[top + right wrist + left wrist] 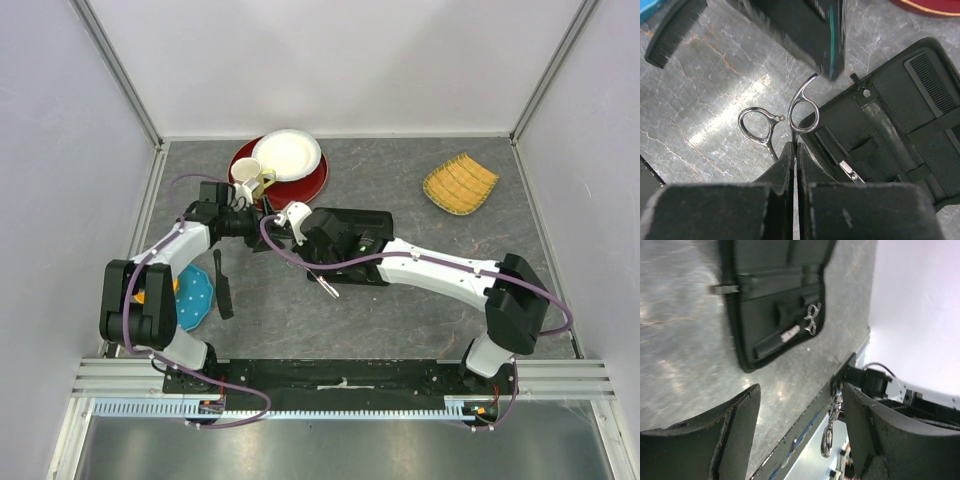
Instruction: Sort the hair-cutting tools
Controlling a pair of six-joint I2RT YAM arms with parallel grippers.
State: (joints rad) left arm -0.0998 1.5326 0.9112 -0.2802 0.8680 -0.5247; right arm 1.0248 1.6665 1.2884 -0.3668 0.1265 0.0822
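Note:
My right gripper [322, 278] [796, 147] is shut on silver scissors [760, 127] [329, 288] by the shank. It holds them well above the table at the near left edge of the open black case [352, 245] [890, 125]. Their ring handles point away from the fingers. They also show in the left wrist view [829, 437]. A second pair of scissors [811, 318] [852, 172] sits in a case pocket, and a black comb [931, 82] lies in the case. Another black comb [222, 282] [674, 32] lies on the table. My left gripper [266, 222] [801, 390] is open and empty, left of the case.
A teal plate [196, 296] lies by the loose comb. A red plate [312, 182] with a white plate [287, 154] and a mug [248, 182] stands at the back. A yellow woven tray [459, 184] is at the back right. A blurred dark part [810, 30] hangs over the scissors.

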